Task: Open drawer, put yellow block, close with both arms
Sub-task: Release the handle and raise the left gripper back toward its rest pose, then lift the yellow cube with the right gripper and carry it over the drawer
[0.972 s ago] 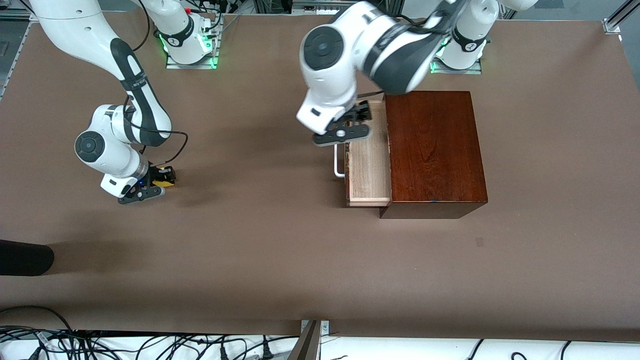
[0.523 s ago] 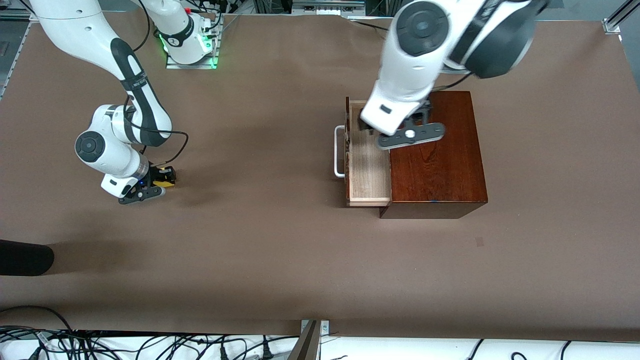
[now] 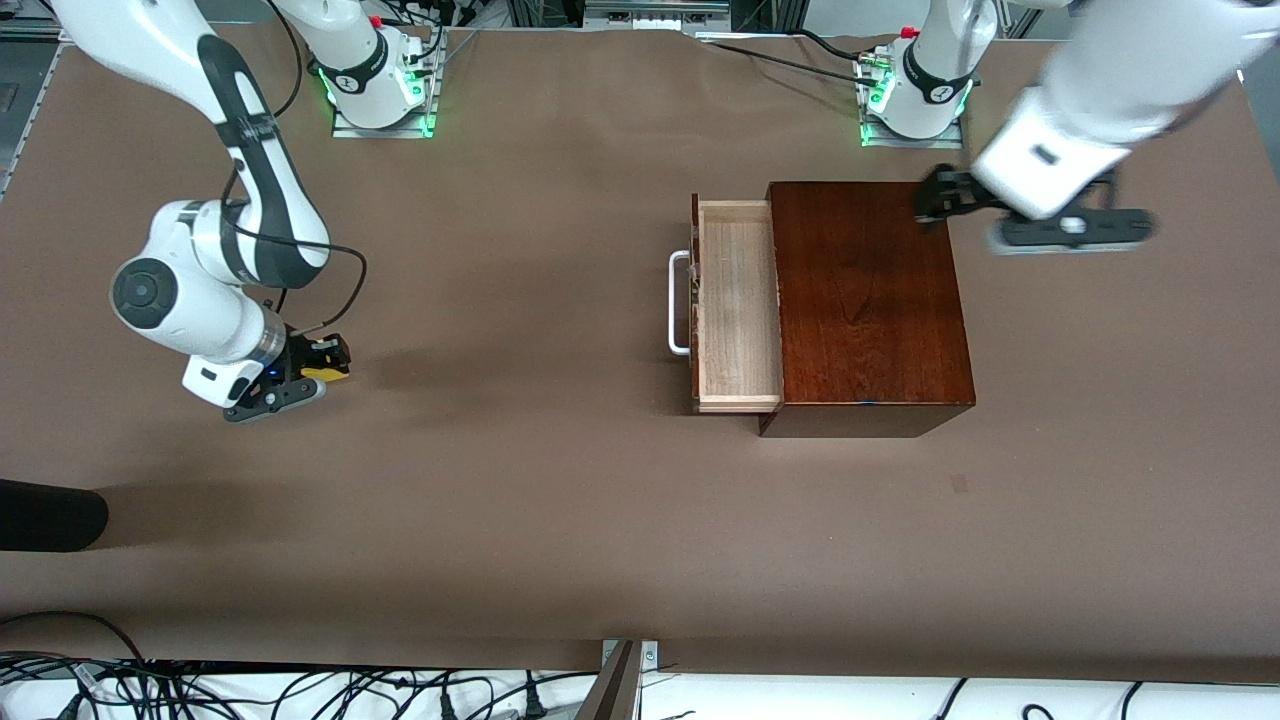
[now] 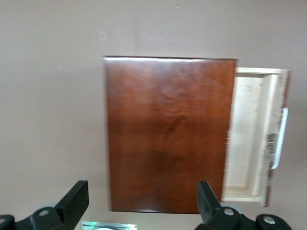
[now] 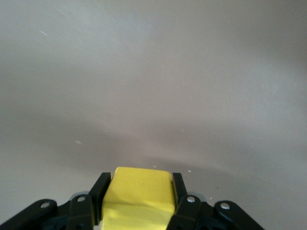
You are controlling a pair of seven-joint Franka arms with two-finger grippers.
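The drawer point(image 3: 738, 310) stands pulled out of the dark reddish-brown box point(image 3: 868, 300), its pale-wood tray empty and its white handle point(image 3: 678, 303) facing the right arm's end of the table. The left wrist view shows the box point(image 4: 165, 134) and drawer point(image 4: 252, 134) from above. My left gripper point(image 3: 940, 196) hangs open over the box's corner near the left arm's base, its fingers point(image 4: 76, 194) wide apart and holding nothing. My right gripper point(image 3: 322, 358) is shut on the yellow block point(image 3: 326, 371) low over the table toward the right arm's end. The block point(image 5: 139, 191) fills the gap between the black fingers point(image 5: 100, 189).
A black rounded object point(image 3: 50, 515) juts in at the table's edge at the right arm's end, nearer the front camera. Cables point(image 3: 200, 690) lie along the near edge. Bare brown tabletop point(image 3: 520, 330) spreads between the block and the drawer.
My left arm has swung away from above the drawer, across the box, to the box's corner near its own base. My right arm has shifted slightly, still gripping the block.
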